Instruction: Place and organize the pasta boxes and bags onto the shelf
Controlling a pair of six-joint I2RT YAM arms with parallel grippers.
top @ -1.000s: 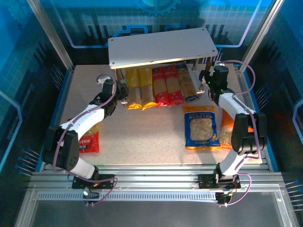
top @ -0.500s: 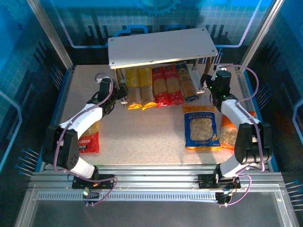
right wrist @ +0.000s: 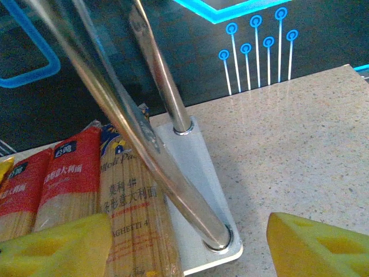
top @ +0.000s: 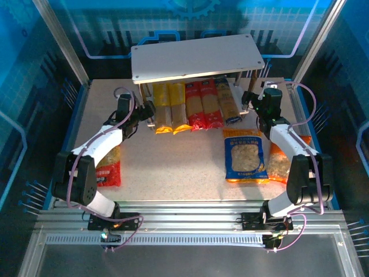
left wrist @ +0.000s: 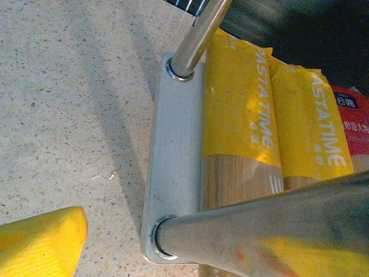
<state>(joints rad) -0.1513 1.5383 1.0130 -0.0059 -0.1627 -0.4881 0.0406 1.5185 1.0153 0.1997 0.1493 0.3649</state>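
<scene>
The shelf point(top: 196, 57) stands at the back of the table. Five pasta boxes lie side by side on its lower board: two yellow point(top: 170, 109), two red point(top: 203, 105), one blue point(top: 230, 101). Three bags lie on the table: blue with orange edges point(top: 246, 154), orange point(top: 281, 164) half under the right arm, red point(top: 107, 171) under the left arm. My left gripper point(top: 146, 113) is open at the shelf's front-left leg point(left wrist: 271, 231); one yellow finger point(left wrist: 40, 242) shows, apart from it. My right gripper point(right wrist: 190, 254) is open just short of the front-right leg point(right wrist: 173, 179), touching nothing.
Thin metal legs point(right wrist: 158, 69) and the lower board's corner point(right wrist: 225, 254) lie close ahead of the right fingers. Bare speckled tabletop point(top: 173, 167) stretches between the arms. Blue enclosure walls and slanted frame posts point(top: 60, 40) ring the table.
The right gripper's fingers have spread apart off the shelf's front-right leg, and its wrist has drawn slightly right. The left arm has shifted a little left. The shelf and packs have not moved.
</scene>
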